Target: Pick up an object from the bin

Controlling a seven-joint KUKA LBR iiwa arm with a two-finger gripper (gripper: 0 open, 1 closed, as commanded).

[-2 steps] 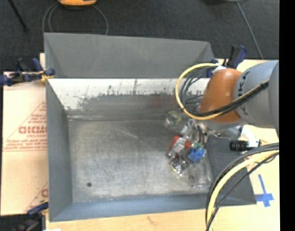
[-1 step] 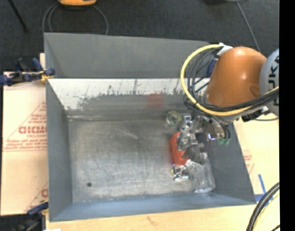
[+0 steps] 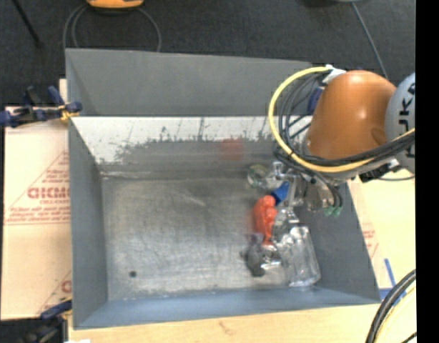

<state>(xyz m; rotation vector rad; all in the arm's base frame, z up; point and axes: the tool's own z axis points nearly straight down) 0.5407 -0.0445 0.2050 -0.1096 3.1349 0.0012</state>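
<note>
A grey metal bin seen from above. The arm's claw hangs low at lower right of the frame, probably because everything lies heaped there: a red-orange object just beside it, a blue piece, a dark grey item and clear plastic. I cannot tell whether the claw is open or closed.

Single overhead camera, tilted slightly, looks down into the grey bin; whole bin in frame, far wall at top, arm at right side.
</note>
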